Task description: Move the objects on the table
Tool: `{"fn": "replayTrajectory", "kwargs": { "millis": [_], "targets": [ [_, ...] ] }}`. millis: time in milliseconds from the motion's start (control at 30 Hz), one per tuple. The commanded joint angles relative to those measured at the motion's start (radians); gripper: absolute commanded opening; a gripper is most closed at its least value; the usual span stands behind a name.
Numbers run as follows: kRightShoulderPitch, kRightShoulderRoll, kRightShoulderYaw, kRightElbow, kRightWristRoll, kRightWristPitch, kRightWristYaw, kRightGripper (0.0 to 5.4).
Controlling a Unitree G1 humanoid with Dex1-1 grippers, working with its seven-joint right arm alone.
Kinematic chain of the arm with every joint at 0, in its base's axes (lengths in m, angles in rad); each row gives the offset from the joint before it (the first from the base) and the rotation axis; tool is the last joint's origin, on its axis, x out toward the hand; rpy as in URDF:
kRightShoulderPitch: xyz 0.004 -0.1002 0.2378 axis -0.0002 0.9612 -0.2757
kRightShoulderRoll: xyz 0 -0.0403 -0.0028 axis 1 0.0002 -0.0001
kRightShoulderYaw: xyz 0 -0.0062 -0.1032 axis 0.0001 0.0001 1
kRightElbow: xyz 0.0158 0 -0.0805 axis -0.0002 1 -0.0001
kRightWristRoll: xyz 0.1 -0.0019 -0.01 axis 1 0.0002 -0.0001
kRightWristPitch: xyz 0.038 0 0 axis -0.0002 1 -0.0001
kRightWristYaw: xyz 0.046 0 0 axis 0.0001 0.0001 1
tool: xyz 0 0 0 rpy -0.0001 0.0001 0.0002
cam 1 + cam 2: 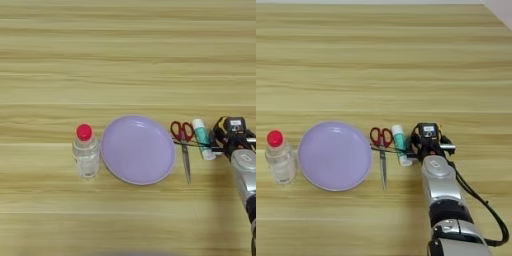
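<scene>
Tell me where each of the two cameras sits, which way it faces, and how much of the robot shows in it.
Left eye view: on the head, looking down at the table; only the silver forearm shows at the right edge, with the gripper.
Right eye view: same head, set slightly right; the whole forearm rises from the bottom edge to the gripper.
Shared: bottle, lilac plate, scissors, glue stick, in one row, left to right.
</scene>
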Motion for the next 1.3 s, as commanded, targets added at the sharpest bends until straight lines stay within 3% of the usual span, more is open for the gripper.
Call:
{"fn": "replayTrajectory", "kwargs": {
  "millis": [33,1000,1300],
  "targets": [
    [-0.09,-0.056,0.002,-0.025,-0.01,-0.034,-0.009,4.32],
    [-0.138,-0.074,0.031,0.124,-0.023,-0.035,-0.009,4.32],
    [-0.149,-0.068,0.027,0.148,-0.003,-0.011,0.037,4.32]
  ]
}}
